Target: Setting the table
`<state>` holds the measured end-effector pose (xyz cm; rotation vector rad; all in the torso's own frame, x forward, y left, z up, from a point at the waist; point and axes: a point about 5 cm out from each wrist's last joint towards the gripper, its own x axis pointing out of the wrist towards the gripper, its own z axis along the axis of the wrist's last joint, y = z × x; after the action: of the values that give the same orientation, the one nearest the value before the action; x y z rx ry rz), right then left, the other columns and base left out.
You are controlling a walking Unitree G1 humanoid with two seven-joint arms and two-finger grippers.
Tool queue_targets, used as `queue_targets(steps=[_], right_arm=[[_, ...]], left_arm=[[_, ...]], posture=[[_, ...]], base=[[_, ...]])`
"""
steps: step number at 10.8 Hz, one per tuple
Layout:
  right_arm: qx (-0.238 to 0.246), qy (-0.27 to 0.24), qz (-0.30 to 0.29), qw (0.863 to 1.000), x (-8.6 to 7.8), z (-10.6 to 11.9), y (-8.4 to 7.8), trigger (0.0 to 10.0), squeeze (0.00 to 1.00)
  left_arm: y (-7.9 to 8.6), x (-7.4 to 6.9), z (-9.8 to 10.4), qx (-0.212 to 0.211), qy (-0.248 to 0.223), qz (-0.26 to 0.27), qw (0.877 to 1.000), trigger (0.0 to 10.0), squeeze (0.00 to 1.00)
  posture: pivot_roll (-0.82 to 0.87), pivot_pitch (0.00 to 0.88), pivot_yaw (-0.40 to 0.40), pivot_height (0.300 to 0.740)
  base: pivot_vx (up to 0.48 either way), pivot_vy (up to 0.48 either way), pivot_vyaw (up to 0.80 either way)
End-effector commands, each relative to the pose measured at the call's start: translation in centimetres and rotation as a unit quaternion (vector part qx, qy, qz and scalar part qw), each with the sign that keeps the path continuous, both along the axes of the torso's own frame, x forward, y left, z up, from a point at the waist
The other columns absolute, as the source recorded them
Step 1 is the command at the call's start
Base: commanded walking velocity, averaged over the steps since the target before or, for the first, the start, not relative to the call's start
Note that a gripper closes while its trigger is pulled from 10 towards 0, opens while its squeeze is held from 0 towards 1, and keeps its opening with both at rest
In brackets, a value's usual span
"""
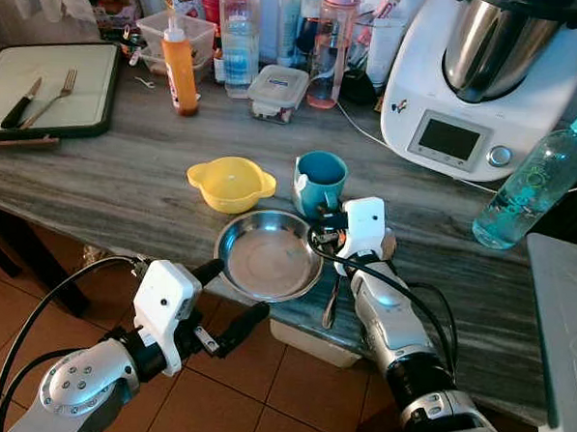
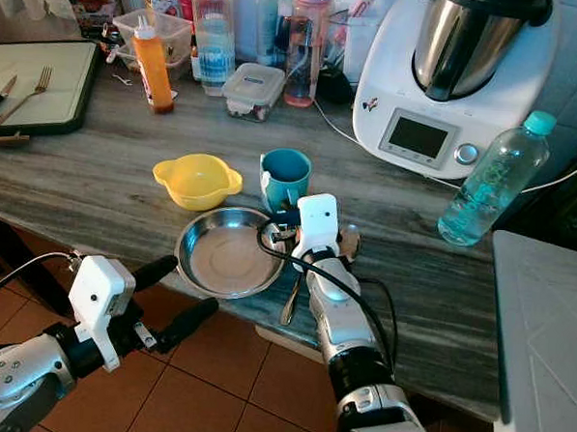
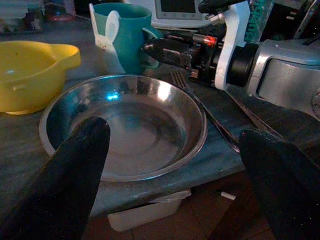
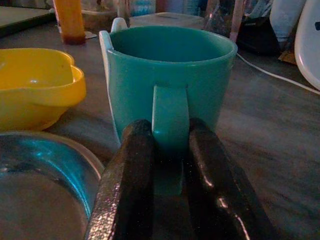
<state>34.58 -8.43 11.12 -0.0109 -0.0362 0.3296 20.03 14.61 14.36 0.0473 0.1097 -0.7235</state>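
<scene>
A teal mug (image 1: 321, 179) stands on the grey wooden table (image 1: 125, 188), its handle turned toward me. My right gripper (image 4: 171, 150) is shut on that handle, one black finger (image 4: 127, 180) on each side. Just in front of the mug lies a round steel plate (image 1: 269, 256), near the table's front edge. A fork (image 1: 331, 305) rests on the table to the right of the plate, partly under my right arm. A yellow bowl (image 1: 231, 183) sits left of the mug. My left gripper (image 1: 228, 300) hangs open just off the table edge, facing the plate (image 3: 125, 125).
At the back left a dark-rimmed board (image 1: 83, 79) carries a fork and a knife. An orange sauce bottle (image 1: 180, 65), a lidded container (image 1: 278, 92) and several bottles line the back. A white kitchen machine (image 1: 479, 81) and a water bottle (image 1: 537, 181) stand at the right.
</scene>
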Motion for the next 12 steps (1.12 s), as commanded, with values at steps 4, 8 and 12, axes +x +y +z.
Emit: queue_targets(steps=[4,8,12], right_arm=[[0.008,0.005,0.006,1.0,-0.28,-0.26,0.13,10.0,0.0],[0.009,0.007,0.013,1.0,-0.38,-0.37,0.21,10.0,1.0],[0.009,-0.006,0.006,1.0,-0.24,0.17,-0.06,10.0,1.0]], left_arm=[[-0.16,-0.03,0.33,0.007,-0.005,-0.001,1.0,10.0,0.0],[-0.06,0.05,0.04,0.008,-0.002,0.002,1.0,10.0,0.0],[0.18,-0.1,-0.62,0.011,0.003,0.002,1.0,10.0,0.0]], posture=[[0.21,0.089,-0.042,0.74],[0.21,0.088,-0.045,0.74],[0.21,0.089,-0.041,0.74]], base=[[0.0,0.0,0.0],[0.0,0.0,0.0],[0.0,0.0,0.0]])
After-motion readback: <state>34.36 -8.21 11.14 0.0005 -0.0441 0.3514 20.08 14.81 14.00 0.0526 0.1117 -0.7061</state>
